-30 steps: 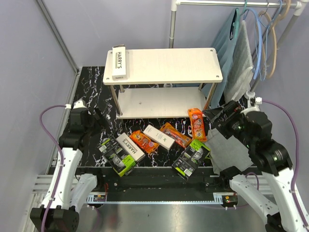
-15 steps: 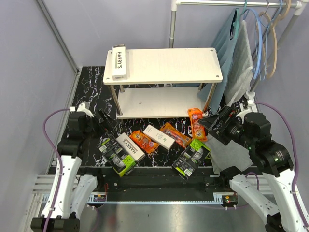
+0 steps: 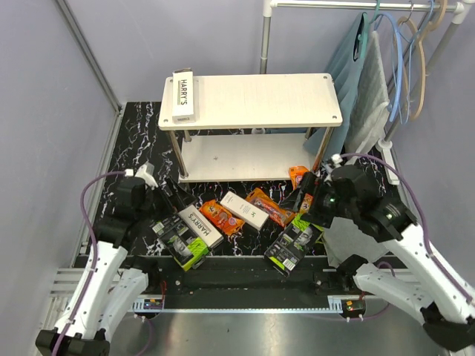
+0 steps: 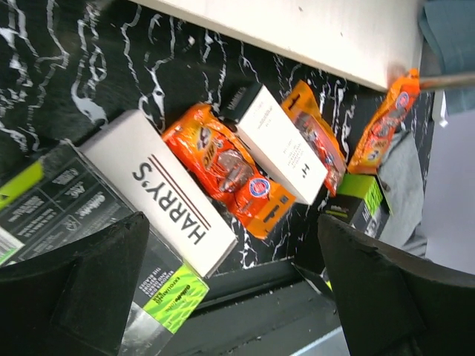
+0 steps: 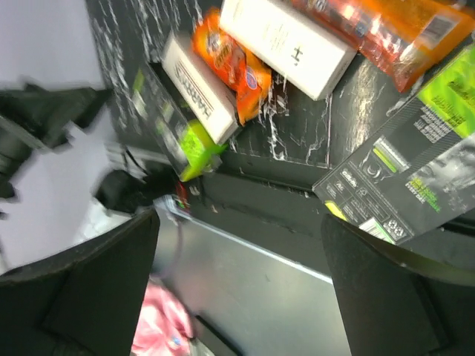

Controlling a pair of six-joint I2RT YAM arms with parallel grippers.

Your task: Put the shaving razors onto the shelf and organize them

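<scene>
White box (image 3: pixel 182 95) alone lies on the shelf (image 3: pixel 260 100); the other razor packs (image 3: pixel 245 211) lie on the black table (image 3: pixel 141 126). The left gripper (image 3: pixel 172 196) and right gripper (image 3: pixel 306 199) hover empty, fingers apart.

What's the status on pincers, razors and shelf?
Left pincer, right pincer open, empty. One long white HARRY'S box on cream two-tier shelf; other razor packs on black marbled table. Orange pack sits beside shelf's right leg.

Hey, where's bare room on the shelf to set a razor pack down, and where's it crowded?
The cream-white top board is bare everywhere right of the long white HARRY'S box at its left end. The lower board shows bare too. Crowded: the black marbled tabletop in front, packed with razor packs.
</scene>
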